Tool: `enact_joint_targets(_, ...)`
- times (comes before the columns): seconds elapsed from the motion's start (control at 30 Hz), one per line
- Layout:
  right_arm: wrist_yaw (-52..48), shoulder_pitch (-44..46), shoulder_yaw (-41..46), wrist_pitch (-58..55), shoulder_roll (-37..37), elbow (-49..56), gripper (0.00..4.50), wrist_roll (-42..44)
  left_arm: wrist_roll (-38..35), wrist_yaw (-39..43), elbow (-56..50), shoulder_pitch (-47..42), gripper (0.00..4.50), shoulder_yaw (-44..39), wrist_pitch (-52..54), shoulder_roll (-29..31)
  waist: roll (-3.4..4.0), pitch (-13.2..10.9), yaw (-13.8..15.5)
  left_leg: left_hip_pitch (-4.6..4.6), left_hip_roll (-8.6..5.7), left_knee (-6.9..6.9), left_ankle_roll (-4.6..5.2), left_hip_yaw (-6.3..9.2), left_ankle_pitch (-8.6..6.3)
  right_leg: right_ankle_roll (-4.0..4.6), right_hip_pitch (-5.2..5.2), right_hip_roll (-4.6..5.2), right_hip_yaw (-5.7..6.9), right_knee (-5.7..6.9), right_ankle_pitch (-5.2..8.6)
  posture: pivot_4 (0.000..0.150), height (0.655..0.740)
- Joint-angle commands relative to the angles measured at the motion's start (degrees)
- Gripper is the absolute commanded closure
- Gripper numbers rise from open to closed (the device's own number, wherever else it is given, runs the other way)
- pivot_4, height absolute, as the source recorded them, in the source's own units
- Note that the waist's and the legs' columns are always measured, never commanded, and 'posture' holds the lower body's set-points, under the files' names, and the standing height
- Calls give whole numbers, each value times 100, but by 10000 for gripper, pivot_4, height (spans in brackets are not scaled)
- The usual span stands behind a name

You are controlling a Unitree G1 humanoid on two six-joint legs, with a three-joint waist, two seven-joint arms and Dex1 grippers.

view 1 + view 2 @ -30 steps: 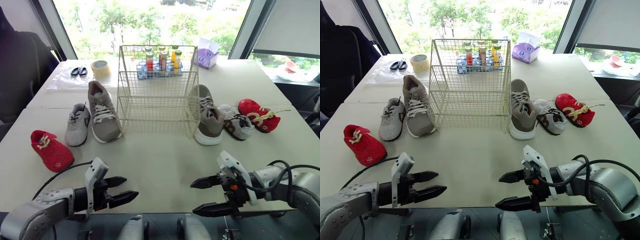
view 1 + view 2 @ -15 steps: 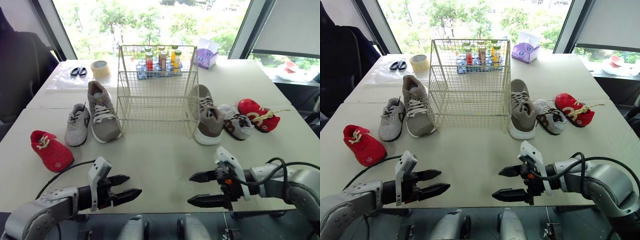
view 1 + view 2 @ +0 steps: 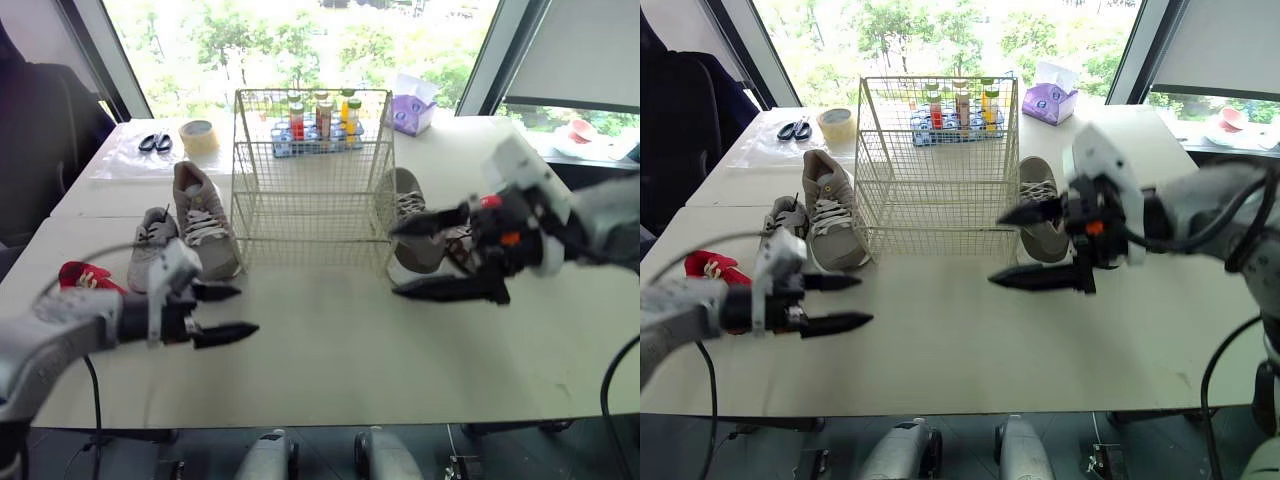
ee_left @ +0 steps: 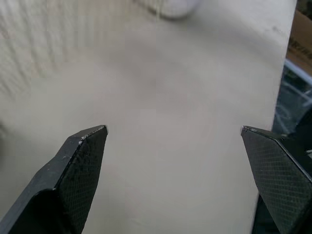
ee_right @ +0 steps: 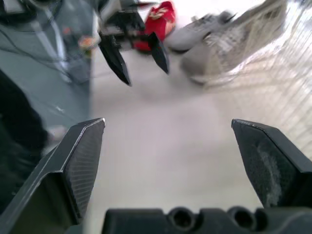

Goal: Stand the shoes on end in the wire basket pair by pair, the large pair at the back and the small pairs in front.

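A wire basket [image 3: 310,215] stands empty mid-table. To its left lie a large grey shoe [image 3: 205,215], a small grey shoe [image 3: 148,235] and a red shoe [image 3: 75,275]. My left gripper [image 3: 245,310] hovers open just in front of them, holding nothing. To the right of the basket lies the other large grey shoe [image 3: 405,195], partly covered by my right gripper [image 3: 394,262], which is open and empty beside the shoe's heel. My right arm hides the small shoes on that side. The right wrist view shows the red shoe [image 5: 158,22] behind my left gripper [image 5: 134,51].
Behind the basket stands a blue rack of bottles [image 3: 320,125]. A purple tissue box [image 3: 412,112] is at the back right, and a tape roll [image 3: 200,135] and scissors [image 3: 157,142] at the back left. Bare tabletop [image 3: 330,350] lies between my grippers and the front edge.
Both grippers have risen from the table's front edge and moved forward: the left toward the left-hand shoes, the right up to the right large shoe, now covering the small shoes there.
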State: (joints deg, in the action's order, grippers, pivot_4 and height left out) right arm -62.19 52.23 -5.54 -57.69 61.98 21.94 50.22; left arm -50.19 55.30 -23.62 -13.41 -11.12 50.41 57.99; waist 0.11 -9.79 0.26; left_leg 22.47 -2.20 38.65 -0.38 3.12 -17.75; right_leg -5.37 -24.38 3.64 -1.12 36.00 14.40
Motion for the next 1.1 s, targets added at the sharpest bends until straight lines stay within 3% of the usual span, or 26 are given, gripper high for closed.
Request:
enact_joint_targets(0.03,-598,789,-1063,712,-400,-883,0,-1263,-88,237,7,-554,191,-3,-38,107,-10,-7,-20,11,-2,1,1,-7,0,-3,-12,3,0,0,-1,1500,7400)
enact_joint_targets(0.17,-1130,1445,-1894,1429,-1100,-1932,0,-2298,-236,316,-131,-746,191,-140,89,172,-10,-8,-113,108,-6,32,-38,-11,21,-17,-103,5,-4,16,-9,1500,7400)
enact_joint_targets(0.5,-1858,2012,-2821,2573,-2391,-4150,0,-4029,-98,99,-387,-217,191,-263,34,72,-8,-9,-111,100,-5,34,-54,-4,31,-16,-106,2,-3,38,-10,1500,7400)
enact_joint_targets(0.63,-2014,2117,-3049,3062,-2748,-4806,12411,-4638,-36,-35,-398,-335,0,-157,-40,-75,-7,-9,-106,98,-6,36,-62,0,35,-16,-106,1,0,46,-10,1500,7400)
enact_joint_targets(0.83,-2259,2142,-3049,3210,-2954,-5005,43478,-5102,-37,-186,-496,-442,0,-92,-42,-236,-9,-8,-117,98,-7,40,-64,2,37,-16,-107,1,1,53,-10,1500,7400)
enact_joint_targets(1.1,-2565,1844,-2879,2374,-2778,-3951,44349,-5164,-44,-348,-592,-504,0,-42,-37,-385,-8,-8,-123,91,-8,42,-73,3,42,-15,-125,1,0,100,-10,1500,7400)
